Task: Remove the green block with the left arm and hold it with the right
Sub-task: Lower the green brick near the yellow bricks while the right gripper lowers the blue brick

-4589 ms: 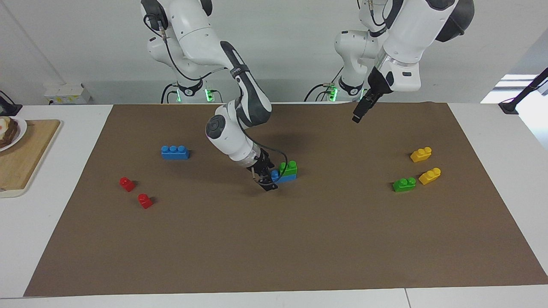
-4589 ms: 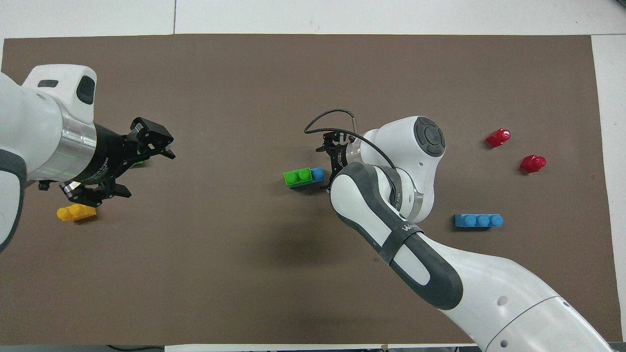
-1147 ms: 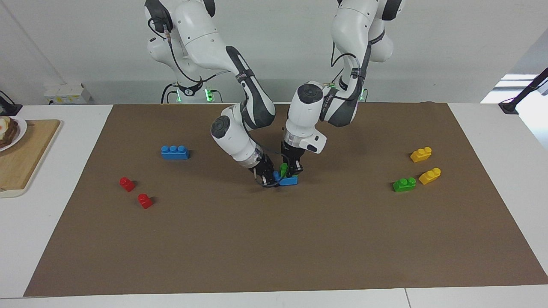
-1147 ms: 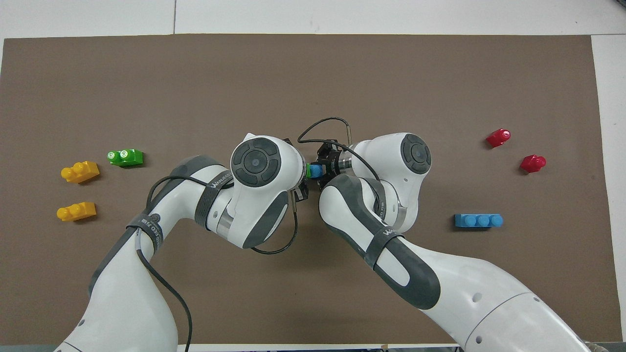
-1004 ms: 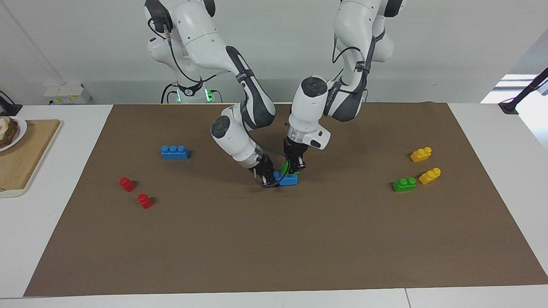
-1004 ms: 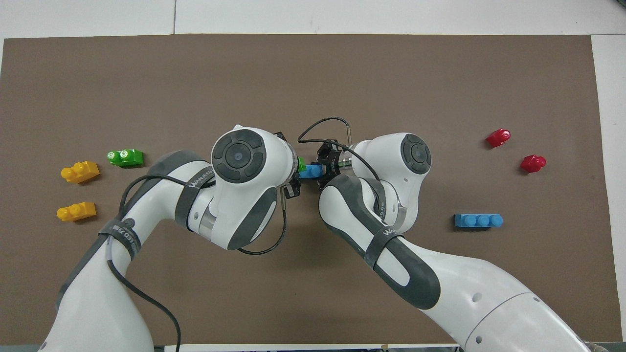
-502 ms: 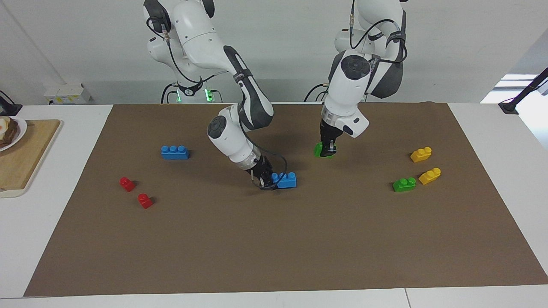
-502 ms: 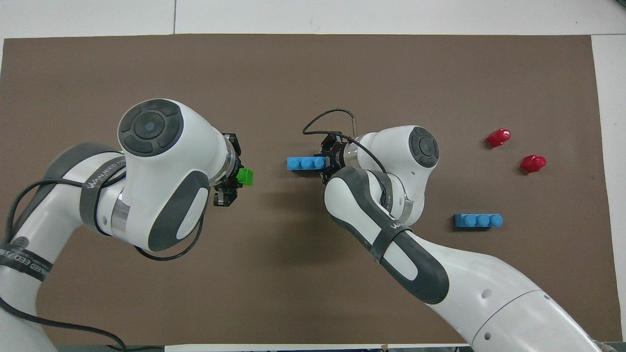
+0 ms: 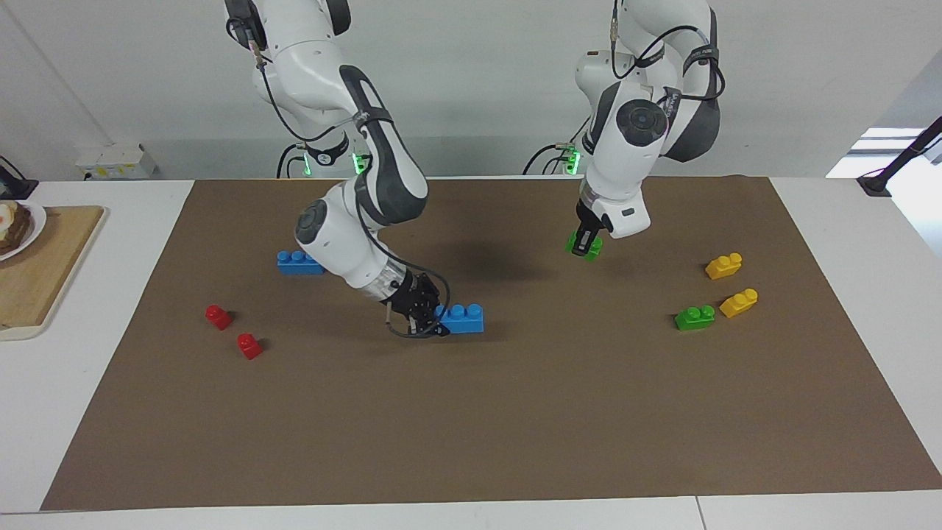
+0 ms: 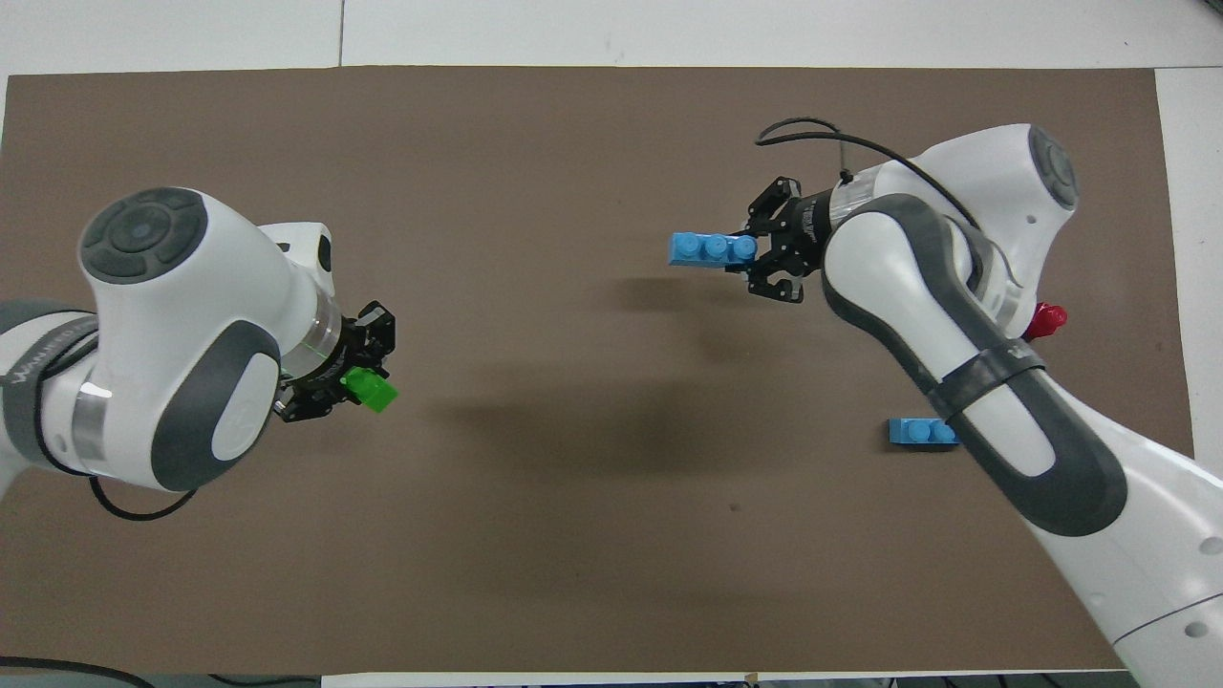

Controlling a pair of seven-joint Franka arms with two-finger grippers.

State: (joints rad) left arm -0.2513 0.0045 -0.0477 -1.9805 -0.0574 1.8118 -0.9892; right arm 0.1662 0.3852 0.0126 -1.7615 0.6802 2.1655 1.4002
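The green block (image 9: pixel 591 249) hangs in the air, with my left gripper (image 9: pixel 581 240) shut on it, over the brown mat (image 9: pixel 515 412) toward the left arm's end. From overhead the green block (image 10: pixel 375 392) sticks out of the left gripper (image 10: pixel 349 382). My right gripper (image 9: pixel 434 321) is shut on one end of a blue three-stud brick (image 9: pixel 465 319), which it holds level just above the middle of the mat. In the overhead view the blue brick (image 10: pixel 707 248) juts out from the right gripper (image 10: pixel 758 250).
A second green brick (image 9: pixel 695 317) and two yellow bricks (image 9: pixel 723 266) (image 9: pixel 739 302) lie at the left arm's end. Another blue brick (image 9: pixel 300 262) and two red pieces (image 9: pixel 218 316) (image 9: pixel 249 345) lie at the right arm's end. A wooden board (image 9: pixel 44 280) sits off the mat.
The left gripper pulled the green block off the blue brick and carried it up toward the left arm's end. The right gripper moved the blue brick toward the right arm's end.
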